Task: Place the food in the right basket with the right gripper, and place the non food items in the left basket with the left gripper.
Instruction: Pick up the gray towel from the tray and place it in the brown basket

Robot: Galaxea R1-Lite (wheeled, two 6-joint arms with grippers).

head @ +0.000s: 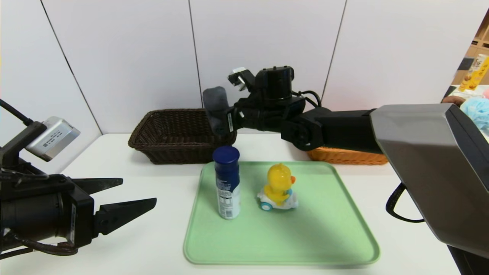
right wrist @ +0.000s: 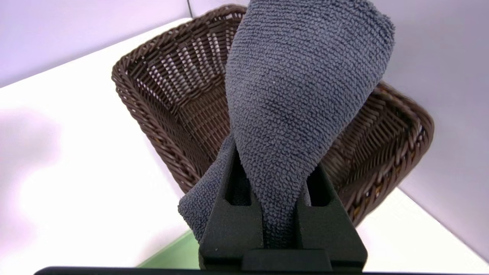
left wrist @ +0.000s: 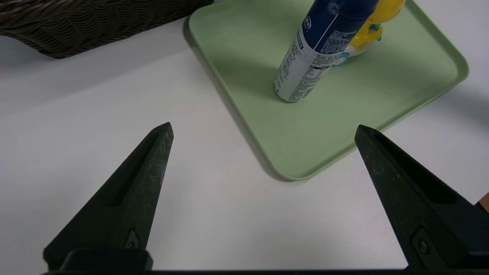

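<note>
My right gripper [head: 221, 116] [right wrist: 277, 164] is shut on a grey towelling cloth [head: 215, 102] [right wrist: 305, 76] and holds it above the near right corner of the dark brown left basket [head: 172, 133] [right wrist: 172, 95]. The orange right basket [head: 344, 156] is mostly hidden behind the right arm. On the green tray [head: 324, 229] [left wrist: 382, 95] a blue and white spray can [head: 227, 183] [left wrist: 317, 49] stands upright beside a yellow duck toy [head: 279, 187] [left wrist: 372, 30]. My left gripper [head: 138, 191] [left wrist: 263, 127] is open and empty, high over the table left of the tray's front corner.
The white wall panels stand close behind both baskets. A black cable [head: 393, 206] loops down beside the right arm. Beyond the table's right edge are a yellow box [head: 475, 72] and a blue mesh sponge [head: 477, 109].
</note>
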